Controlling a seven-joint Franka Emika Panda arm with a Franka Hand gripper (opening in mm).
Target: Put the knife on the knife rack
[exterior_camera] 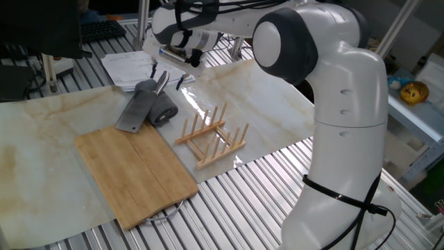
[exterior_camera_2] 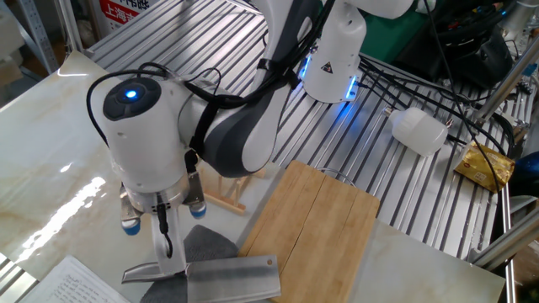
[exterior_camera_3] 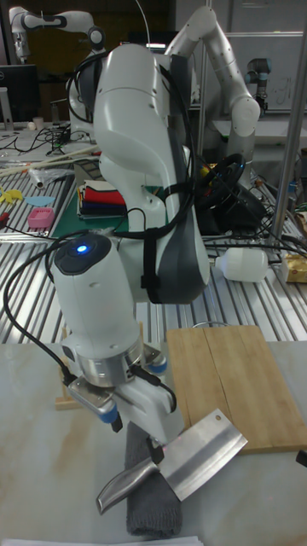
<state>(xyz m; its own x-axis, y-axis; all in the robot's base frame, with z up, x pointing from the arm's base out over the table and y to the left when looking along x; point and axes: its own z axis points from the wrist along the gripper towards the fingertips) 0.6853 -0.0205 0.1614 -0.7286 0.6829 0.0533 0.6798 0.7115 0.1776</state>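
Observation:
The knife lies flat with its broad grey blade partly on the dark rolled cloth, its handle pointing toward the back. My gripper hovers just above the handle, open, holding nothing. From the other side the knife lies at the bottom edge, with the gripper over its handle end. The tall view shows the knife below the gripper. The knife rack stands empty to the right of the cloth, and in the tall view the arm mostly hides the knife rack.
A large bamboo cutting board lies in front of the knife. Papers lie behind the gripper. A white bottle and a yellow bag rest on the metal slats beyond the marble mat.

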